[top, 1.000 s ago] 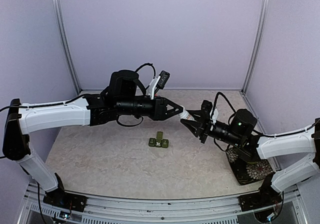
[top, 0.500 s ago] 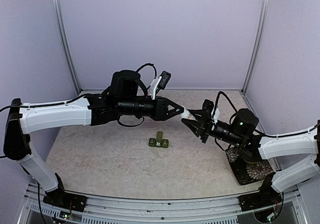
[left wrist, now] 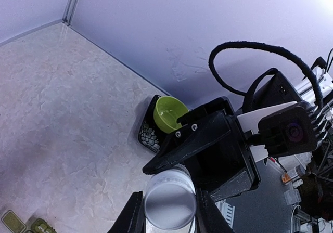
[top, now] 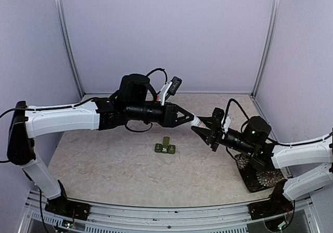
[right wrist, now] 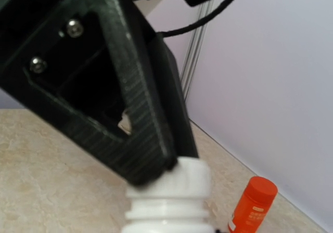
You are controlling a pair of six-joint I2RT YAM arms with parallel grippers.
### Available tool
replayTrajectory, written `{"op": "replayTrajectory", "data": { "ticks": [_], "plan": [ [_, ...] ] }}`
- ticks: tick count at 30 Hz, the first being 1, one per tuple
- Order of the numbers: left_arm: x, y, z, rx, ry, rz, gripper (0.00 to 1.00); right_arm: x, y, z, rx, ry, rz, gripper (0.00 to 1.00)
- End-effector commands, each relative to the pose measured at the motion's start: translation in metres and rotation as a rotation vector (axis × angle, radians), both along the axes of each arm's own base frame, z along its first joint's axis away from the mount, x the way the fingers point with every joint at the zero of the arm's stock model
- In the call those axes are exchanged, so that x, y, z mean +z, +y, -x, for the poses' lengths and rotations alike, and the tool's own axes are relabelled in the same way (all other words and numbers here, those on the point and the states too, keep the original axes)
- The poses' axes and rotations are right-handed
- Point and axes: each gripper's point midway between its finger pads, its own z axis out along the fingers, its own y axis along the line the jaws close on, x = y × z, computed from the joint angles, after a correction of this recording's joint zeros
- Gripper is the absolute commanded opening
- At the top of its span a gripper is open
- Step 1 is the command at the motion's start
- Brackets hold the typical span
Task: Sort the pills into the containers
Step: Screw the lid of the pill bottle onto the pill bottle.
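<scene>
Bottle: a white bottle (top: 196, 121) hangs in the air between the two arms, above the table (top: 104, 160).
Left gripper: the left gripper (top: 188, 117) is closed narrow on the cap (right wrist: 190, 173); in its wrist view the fingers (left wrist: 132, 217) flank the round white end.
Right gripper: the right gripper (top: 203, 130) clasps the bottle's body from the opposite side. Its own fingers are out of its wrist view, where the ribbed neck and the cap show.
Axis: the bottle's long axis runs from one gripper to the other, cap toward the left arm, body toward the right.
Box: the dark green pill box (top: 164, 147) lies on the table, below the bottle and off to its left, toward the arms' bases, well apart from both grippers.
Nearer arm: both arms' fingertips look about equally near to the box.
Judgement: the cap probably has to be twisted off about that shared axis, then the right arm must carry the body over the box.
Bystanders: a lime bowl (left wrist: 170, 113) and an orange bottle (right wrist: 253, 204) stand far off.
</scene>
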Motion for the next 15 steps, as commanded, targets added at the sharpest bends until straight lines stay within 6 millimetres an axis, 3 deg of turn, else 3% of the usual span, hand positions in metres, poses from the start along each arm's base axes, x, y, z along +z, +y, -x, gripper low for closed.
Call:
{"op": "replayTrajectory", "data": {
  "ticks": [1, 9, 15],
  "plan": [
    [-0.008, -0.010, 0.014, -0.077, 0.043, -0.004, 0.27, 0.034, -0.008, 0.016, 0.003, -0.118, -0.090, 0.00],
    [-0.006, -0.011, 0.017, -0.065, 0.102, 0.053, 0.26, 0.047, -0.018, 0.018, -0.042, -0.154, -0.137, 0.00],
    [-0.009, -0.016, 0.021, -0.058, 0.124, 0.040, 0.24, 0.044, -0.012, 0.014, -0.054, -0.150, -0.105, 0.00]
  ]
}}
